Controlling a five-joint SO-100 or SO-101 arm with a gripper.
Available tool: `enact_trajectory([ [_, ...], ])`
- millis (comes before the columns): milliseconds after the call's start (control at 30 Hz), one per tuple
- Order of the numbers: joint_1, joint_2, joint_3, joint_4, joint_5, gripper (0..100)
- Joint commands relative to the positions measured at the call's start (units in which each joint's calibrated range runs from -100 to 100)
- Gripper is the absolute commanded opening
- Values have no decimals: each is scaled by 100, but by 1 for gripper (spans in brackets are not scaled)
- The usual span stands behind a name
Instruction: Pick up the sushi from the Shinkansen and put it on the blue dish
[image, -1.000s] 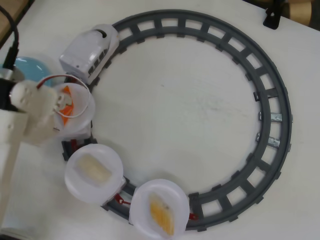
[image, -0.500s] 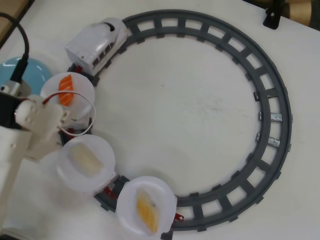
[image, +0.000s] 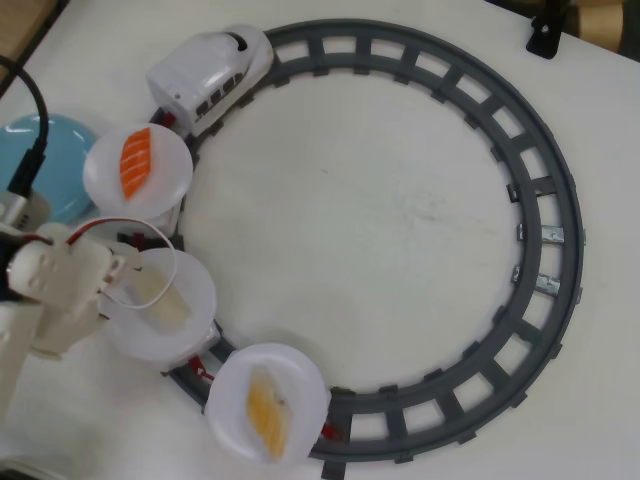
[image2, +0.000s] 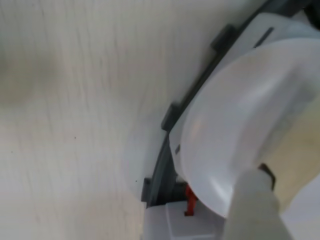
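I am working at what looks like a hobby or lab desk: a pale wood-grain tabletop (image: 380, 210) is lying under me, carrying a grey toy rail loop (image: 545, 190), with a black cable (image: 35, 120) trailing in and a black clamp-like fitting (image: 548, 35) sitting at the edge.

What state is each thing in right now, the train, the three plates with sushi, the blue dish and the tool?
Train: on the track, upright.
Salmon sushi: lying on the first white plate.
Pale sushi: on the middle plate, under the tool.
Yellow sushi: on the last plate, untouched.
Blue dish: empty as far as visible.
Tool: over the middle plate, opening unclear.
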Motion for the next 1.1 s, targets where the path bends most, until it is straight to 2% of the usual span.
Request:
enact_trajectory([
  [0,3,-173,15,-121,-109,22],
  [200,-15,823,-652,-37,-323,22],
  [367,-534,1470,-1463,150,-459,22],
  [533,-763,1752,-2040,133,-465,22],
  [800,-763,2042,-2059,99,-433,23],
  [1067,-763,2681,-2545,-351,-282,23],
])
